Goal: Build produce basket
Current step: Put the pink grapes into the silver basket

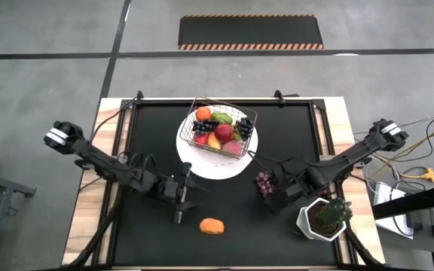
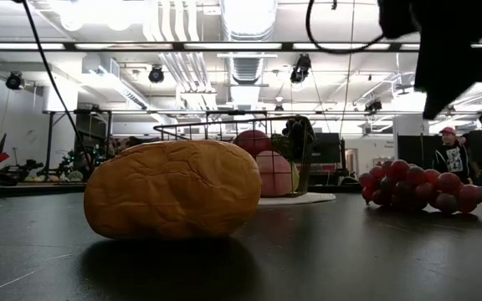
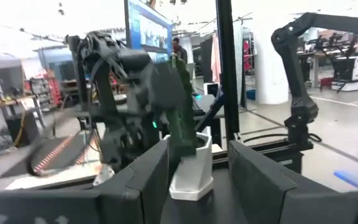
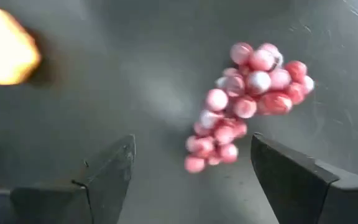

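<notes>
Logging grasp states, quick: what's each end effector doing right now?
Left end effector: open, empty.
Right end effector: open, empty, above the red grapes.

Basket [image 1: 225, 126] sits on plate [image 1: 194, 154]; grapes [image 1: 264, 183] right of it, apparently on table [image 1: 239, 218].

Grey floor [image 1: 44, 30] — striped mat [image 1: 251, 32].

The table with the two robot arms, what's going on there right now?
The basket on the white plate already holds most of the produce. The right gripper hovers open over the red grape bunch lying on the mat. A bread roll also lies loose. The left gripper waits open nearby, empty.
</notes>
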Controlling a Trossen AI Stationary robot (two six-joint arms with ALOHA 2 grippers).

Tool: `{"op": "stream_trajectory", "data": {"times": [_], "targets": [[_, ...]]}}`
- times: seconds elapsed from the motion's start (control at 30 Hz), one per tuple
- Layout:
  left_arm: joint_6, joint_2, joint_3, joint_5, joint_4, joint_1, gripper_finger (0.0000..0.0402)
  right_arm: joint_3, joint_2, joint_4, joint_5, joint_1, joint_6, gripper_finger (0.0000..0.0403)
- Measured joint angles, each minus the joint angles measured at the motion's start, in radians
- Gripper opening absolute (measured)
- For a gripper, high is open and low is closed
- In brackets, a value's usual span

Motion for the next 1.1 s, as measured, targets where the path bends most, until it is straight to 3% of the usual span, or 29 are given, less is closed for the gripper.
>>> {"op": "stream_trajectory", "data": {"times": [0.27,0.7,0.8,1.0,1.1], "targets": [[0.110,-0.044,-0.002,-0.039,0.000,0.000,0.0150,0.000,0.142,0.005,0.026,0.000,0.046,0.0292],[0.337,-0.155,-0.011,-0.220,-0.016,0.000,0.0150,0.001,0.362,0.009,0.094,-0.061,0.093,0.0266],[0.383,-0.176,-0.017,-0.264,-0.018,0.000,0.0150,0.001,0.386,0.012,0.095,-0.075,0.105,0.0225],[0.416,-0.212,-0.075,-0.365,-0.019,0.000,0.0150,0.002,0.395,0.028,0.088,-0.081,0.113,0.0090],[0.445,-0.238,-0.097,-0.395,-0.019,0.001,0.0150,0.008,0.370,0.031,0.077,-0.081,0.060,0.0042]]}}
